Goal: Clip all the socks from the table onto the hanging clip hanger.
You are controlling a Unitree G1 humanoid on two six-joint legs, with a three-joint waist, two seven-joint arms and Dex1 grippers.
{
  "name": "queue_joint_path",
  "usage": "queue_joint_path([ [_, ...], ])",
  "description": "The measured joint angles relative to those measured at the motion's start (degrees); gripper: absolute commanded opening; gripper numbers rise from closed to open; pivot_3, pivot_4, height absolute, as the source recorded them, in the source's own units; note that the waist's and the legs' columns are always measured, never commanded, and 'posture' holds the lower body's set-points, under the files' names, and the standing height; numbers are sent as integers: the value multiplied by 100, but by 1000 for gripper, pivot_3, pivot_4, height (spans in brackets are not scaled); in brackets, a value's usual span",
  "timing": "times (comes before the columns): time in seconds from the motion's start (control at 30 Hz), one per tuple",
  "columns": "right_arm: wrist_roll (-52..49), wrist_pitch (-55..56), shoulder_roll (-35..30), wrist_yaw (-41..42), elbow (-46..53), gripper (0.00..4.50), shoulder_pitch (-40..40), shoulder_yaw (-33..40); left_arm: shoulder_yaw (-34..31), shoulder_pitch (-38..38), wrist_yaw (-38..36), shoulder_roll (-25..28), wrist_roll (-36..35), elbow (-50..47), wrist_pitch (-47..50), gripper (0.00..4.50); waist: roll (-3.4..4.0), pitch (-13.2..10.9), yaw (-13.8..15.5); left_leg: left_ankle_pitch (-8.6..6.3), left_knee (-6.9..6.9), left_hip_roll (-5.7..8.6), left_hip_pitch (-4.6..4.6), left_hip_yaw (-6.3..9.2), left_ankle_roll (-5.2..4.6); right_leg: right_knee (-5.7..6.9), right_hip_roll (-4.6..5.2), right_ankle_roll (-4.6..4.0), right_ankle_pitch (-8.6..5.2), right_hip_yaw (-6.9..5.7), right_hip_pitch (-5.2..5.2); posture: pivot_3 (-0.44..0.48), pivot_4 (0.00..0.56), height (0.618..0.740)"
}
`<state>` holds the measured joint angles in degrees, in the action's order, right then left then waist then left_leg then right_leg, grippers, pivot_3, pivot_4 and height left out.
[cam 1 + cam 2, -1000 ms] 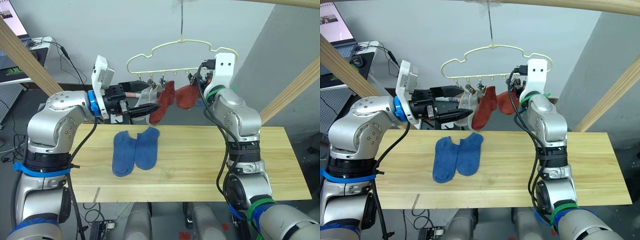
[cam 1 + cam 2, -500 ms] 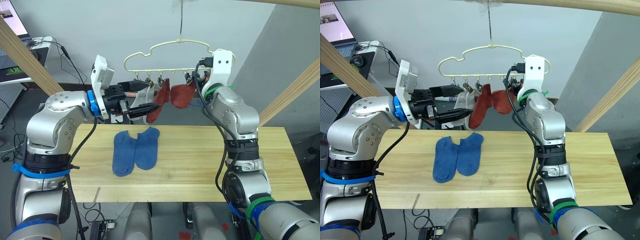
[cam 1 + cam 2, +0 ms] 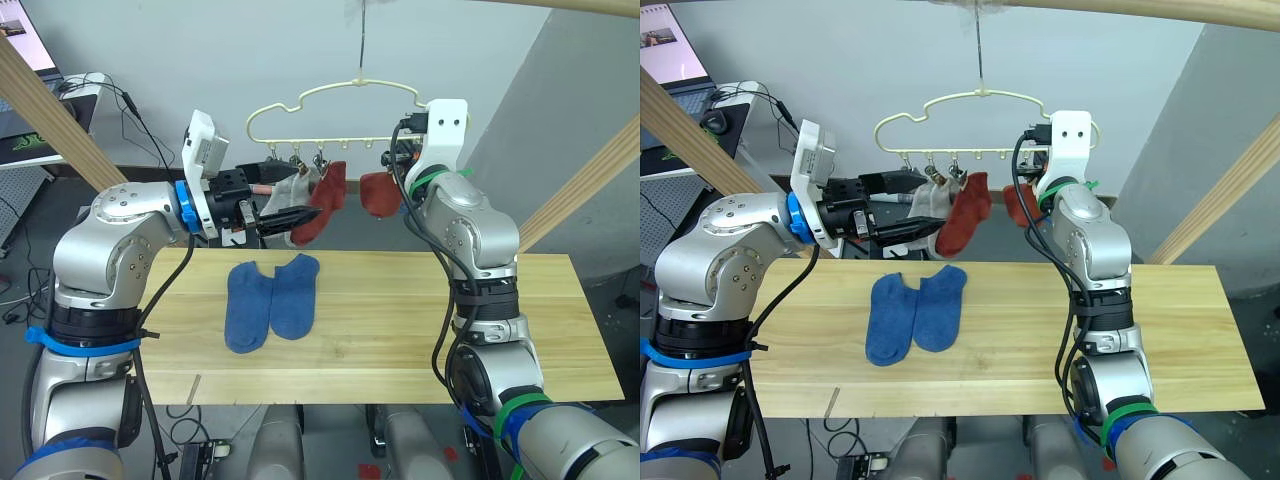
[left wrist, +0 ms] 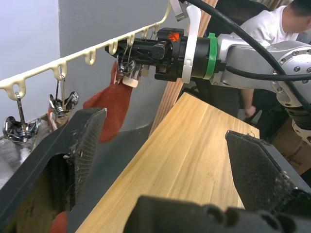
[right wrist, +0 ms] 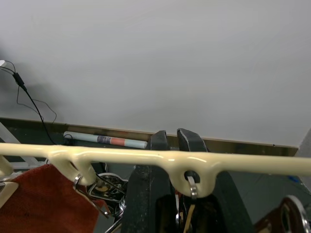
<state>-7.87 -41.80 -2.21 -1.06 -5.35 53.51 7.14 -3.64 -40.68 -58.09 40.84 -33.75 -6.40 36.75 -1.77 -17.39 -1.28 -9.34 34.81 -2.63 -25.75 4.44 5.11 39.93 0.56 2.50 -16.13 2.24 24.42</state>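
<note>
Two head cameras look forward and down over the table (image 3: 400, 330), sharing the hanger (image 3: 335, 100) and both arms. The left wrist camera faces along the table's length towards the right arm, close under the hanger's clip row. The right wrist camera sits just above the hanger bar, facing the wall (image 5: 155, 58).

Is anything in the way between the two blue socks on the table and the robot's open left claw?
Nothing visible blocks them. The blue socks lie flat on the table, uncovered, with only open air below the left gripper, which hangs open above them by the clip hanger.
</note>
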Motion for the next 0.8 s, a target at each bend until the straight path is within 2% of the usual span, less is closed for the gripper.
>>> queue_joint_path([
  [0.23, 0, 5, -47, -50, 1, 18, 14, 3, 287, 213, 129, 215, 352, -38, 196, 4500, 0, 0, -10, 0, -4, 0, 1, -2, 0, -1, 0, 0, 0, 3, 0, 146, 287, 740],
  [0.4, -1, -45, -62, -60, 51, 18, 18, -2, 1042, 880, 335, 390, 1096, -114, 198, 4500, 3, -2, -2, 0, -10, -1, -1, -3, 0, -4, 0, -1, -1, 3, 6, 132, 292, 740],
  [0.63, -3, -173, -10, -122, 137, 18, 17, -6, 1452, 1553, 1382, -362, 2238, 544, -752, 4500, 4, -2, 25, 0, -10, 0, -1, -6, 0, -3, 0, -2, -1, 7, 9, 117, 299, 740],
  [0.67, -4, -204, -8, -137, 164, 18, 17, -4, 1463, 1564, 1564, -609, 2377, 834, -892, 4500, 5, -3, 34, 0, -10, -1, -2, -6, 0, -3, 0, -2, -1, 6, 10, 117, 299, 740],
  [0.8, -7, -285, 0, -154, 220, 18, 15, -12, 1559, 1423, 1991, -1070, 2814, 1686, -1374, 4500, 4, -3, 55, 0, -8, -1, -2, -6, 0, -1, 0, -2, -1, 6, 11, 101, 303, 740],
])
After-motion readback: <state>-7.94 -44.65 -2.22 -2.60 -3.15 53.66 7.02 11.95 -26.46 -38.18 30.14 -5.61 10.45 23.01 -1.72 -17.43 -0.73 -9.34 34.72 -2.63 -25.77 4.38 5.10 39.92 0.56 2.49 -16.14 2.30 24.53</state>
